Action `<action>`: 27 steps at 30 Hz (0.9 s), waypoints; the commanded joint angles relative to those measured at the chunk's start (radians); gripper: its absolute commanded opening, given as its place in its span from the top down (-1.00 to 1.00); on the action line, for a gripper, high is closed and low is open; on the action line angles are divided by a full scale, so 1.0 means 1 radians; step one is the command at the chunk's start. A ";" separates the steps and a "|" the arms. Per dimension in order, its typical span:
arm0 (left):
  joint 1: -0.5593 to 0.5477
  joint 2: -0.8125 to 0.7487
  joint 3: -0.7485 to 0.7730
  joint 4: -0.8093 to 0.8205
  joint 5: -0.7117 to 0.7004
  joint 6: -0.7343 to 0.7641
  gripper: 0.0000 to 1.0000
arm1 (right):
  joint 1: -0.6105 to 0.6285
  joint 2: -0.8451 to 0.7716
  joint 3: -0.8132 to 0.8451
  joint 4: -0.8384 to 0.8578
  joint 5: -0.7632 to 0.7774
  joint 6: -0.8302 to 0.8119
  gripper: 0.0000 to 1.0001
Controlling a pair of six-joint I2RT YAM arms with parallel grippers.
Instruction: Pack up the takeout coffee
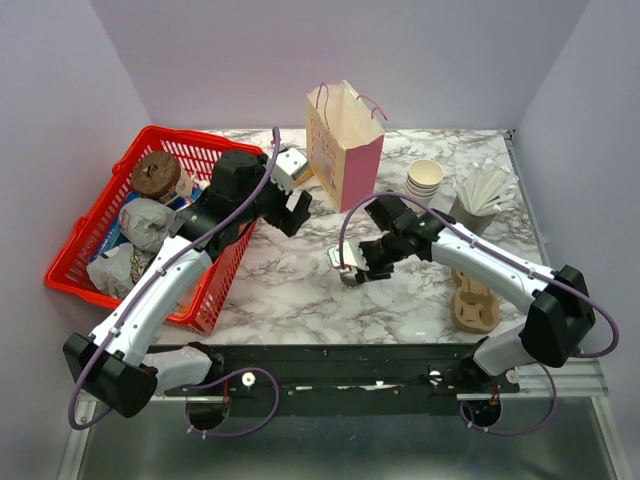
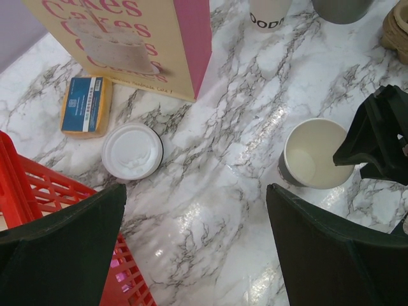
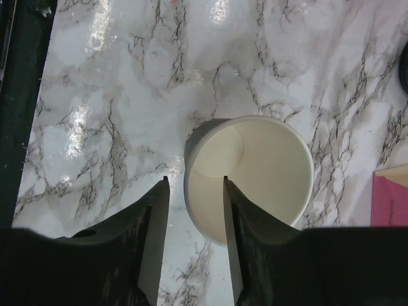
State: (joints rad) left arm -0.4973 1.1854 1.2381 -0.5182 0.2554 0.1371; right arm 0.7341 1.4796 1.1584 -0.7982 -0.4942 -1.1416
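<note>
The takeout coffee cup (image 3: 255,172) stands upright on the marble table, lidless, its cream inside bare. In the top view it (image 1: 339,260) sits mid-table under my right gripper (image 1: 350,268). That gripper (image 3: 194,180) is open and straddles the cup's near rim, one finger inside, one outside, with a gap to the wall. A round white lid (image 2: 132,151) lies flat on the table beside the red basket. My left gripper (image 2: 196,191) hangs open above the marble between the lid and the cup (image 2: 317,153), holding nothing. In the top view it (image 1: 297,210) is near the basket's corner.
A cream and pink paper bag (image 1: 345,145) stands open at the back. The red basket (image 1: 100,240) of wrapped food is at left. A stack of plain cups (image 1: 424,178), a grey cup of sticks (image 1: 480,195) and a cardboard carrier (image 1: 475,305) are at right. An orange-blue card (image 2: 86,105) lies by the bag.
</note>
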 commanded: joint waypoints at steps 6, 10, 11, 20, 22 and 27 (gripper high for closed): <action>0.005 0.103 0.107 -0.110 0.056 0.154 -0.97 | -0.085 -0.206 0.066 -0.007 0.010 0.136 -0.06; 0.005 0.210 0.200 -0.181 0.031 0.205 -0.97 | -0.214 -0.249 0.184 0.014 0.031 0.400 -0.12; 0.005 0.230 0.216 -0.193 0.030 0.225 -0.97 | -0.231 -0.249 0.249 0.016 0.084 0.472 -0.16; 0.003 0.577 0.447 -0.353 -0.013 0.280 -0.56 | -0.364 -0.329 0.245 0.154 0.112 0.836 -0.97; 0.002 0.682 0.567 -0.437 -0.030 0.279 -0.41 | -0.366 -0.323 0.264 0.155 0.114 0.824 -0.96; 0.005 0.799 0.685 -0.508 -0.123 0.308 -0.28 | -0.368 -0.309 0.281 0.155 0.118 0.803 -0.96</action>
State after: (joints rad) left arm -0.4995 1.9312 1.8362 -0.8932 0.2272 0.4091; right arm 0.3717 1.1587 1.4227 -0.6693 -0.4004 -0.3668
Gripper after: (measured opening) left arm 0.661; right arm 0.984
